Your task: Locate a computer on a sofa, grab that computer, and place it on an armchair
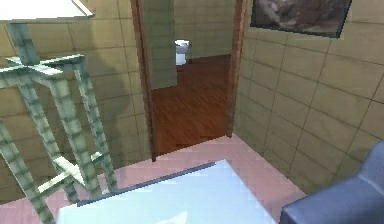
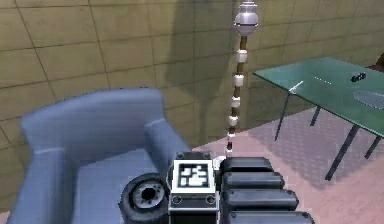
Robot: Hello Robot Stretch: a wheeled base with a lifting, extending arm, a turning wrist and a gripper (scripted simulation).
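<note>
A blue armchair (image 2: 90, 135) with a rounded back and thick arms stands against the tiled wall at the arm side view's left. One blue corner of an armchair (image 1: 345, 198) also shows at the forward view's bottom right. The arm (image 2: 258, 190) rises as black segments from the bottom edge, with a white marked square (image 2: 193, 176) at its end. Left of that square sits the gripper's (image 2: 147, 199) dark round body, in front of the armchair's seat. Its far end is hard to make out, so I cannot tell whether it holds anything.
A pale flat slab (image 1: 180, 200) with a grey edge lies low in the forward view. A green lattice lamp stand (image 1: 60, 120) rises on the left. Ahead, a doorway (image 1: 190, 80) opens onto dark wood floor. A beaded lamp pole (image 2: 238, 80) and a green glass table (image 2: 330, 85) stand at the arm side view's right.
</note>
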